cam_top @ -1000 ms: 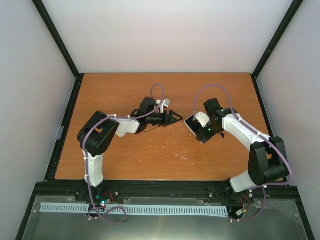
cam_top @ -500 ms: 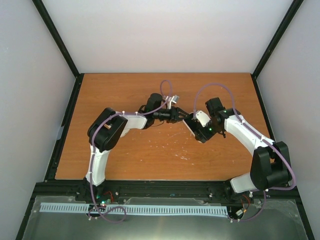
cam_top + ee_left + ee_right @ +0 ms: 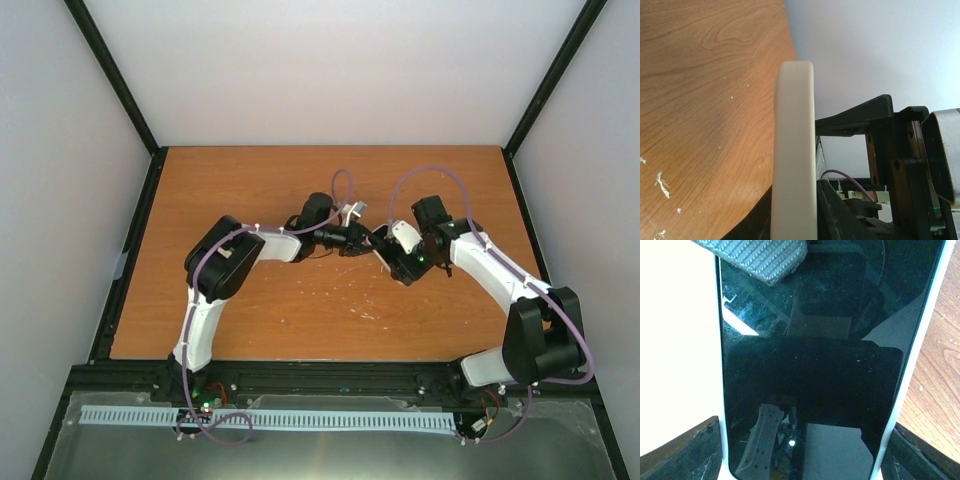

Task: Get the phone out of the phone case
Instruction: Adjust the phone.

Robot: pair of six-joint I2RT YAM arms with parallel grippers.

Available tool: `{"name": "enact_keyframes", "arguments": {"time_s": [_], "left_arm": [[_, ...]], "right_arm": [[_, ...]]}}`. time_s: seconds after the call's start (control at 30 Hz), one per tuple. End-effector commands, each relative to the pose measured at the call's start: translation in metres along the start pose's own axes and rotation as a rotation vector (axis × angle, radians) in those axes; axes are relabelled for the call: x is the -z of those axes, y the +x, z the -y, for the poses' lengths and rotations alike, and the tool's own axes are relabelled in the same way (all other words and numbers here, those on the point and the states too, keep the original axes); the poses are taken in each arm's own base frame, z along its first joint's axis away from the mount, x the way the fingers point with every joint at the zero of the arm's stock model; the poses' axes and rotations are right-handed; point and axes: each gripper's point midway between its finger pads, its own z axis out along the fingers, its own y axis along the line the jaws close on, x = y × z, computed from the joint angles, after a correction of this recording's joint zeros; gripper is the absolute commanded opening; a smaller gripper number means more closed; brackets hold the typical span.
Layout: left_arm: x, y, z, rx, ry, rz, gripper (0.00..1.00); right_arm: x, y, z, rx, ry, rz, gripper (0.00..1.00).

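While pinched across both long edges between the right gripper (image 3: 396,258) fingers (image 3: 685,452), seated fully in the cream phone case (image 3: 794,150): phone (image 3: 810,370), white rim close against the glass. Held near the middle of the table (image 3: 280,310); contact with the wood not possible to tell. Much free board on every side. Left gripper (image 3: 371,240) right at the case's end, a ribbed pad (image 3: 760,255) lying over one screen corner; its jaws are almost shut; cannot tell whether they are still moving. Black frame posts (image 3: 121,90) well apart.
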Motion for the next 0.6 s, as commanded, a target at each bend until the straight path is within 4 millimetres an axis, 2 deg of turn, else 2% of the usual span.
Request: {"name": "enact_keyframes", "arguments": {"time_s": [0.0, 0.2, 0.27, 0.33, 0.43, 0.57], "left_arm": [[-0.004, -0.005, 0.019, -0.045, 0.058, -0.014, 0.16], [0.003, -0.002, 0.032, -0.095, 0.113, -0.029, 0.09], [0.01, -0.002, 0.039, -0.119, 0.142, -0.029, 0.08], [0.025, -0.002, 0.048, -0.151, 0.18, -0.02, 0.08], [0.057, -0.003, 0.066, -0.229, 0.229, 0.0, 0.07], [0.096, 0.0, 0.082, -0.299, 0.226, 0.033, 0.05]], "right_arm": [[0.009, -0.01, 0.002, 0.008, 0.024, 0.065, 0.61], [0.017, -0.013, -0.001, 0.016, 0.018, 0.086, 0.63], [0.022, -0.015, -0.006, 0.019, -0.01, 0.098, 0.7], [0.033, -0.022, -0.018, 0.021, -0.073, 0.139, 0.84], [0.067, -0.041, -0.033, 0.019, -0.17, 0.244, 0.92], [0.134, -0.073, -0.037, -0.013, -0.327, 0.45, 0.92]]}}
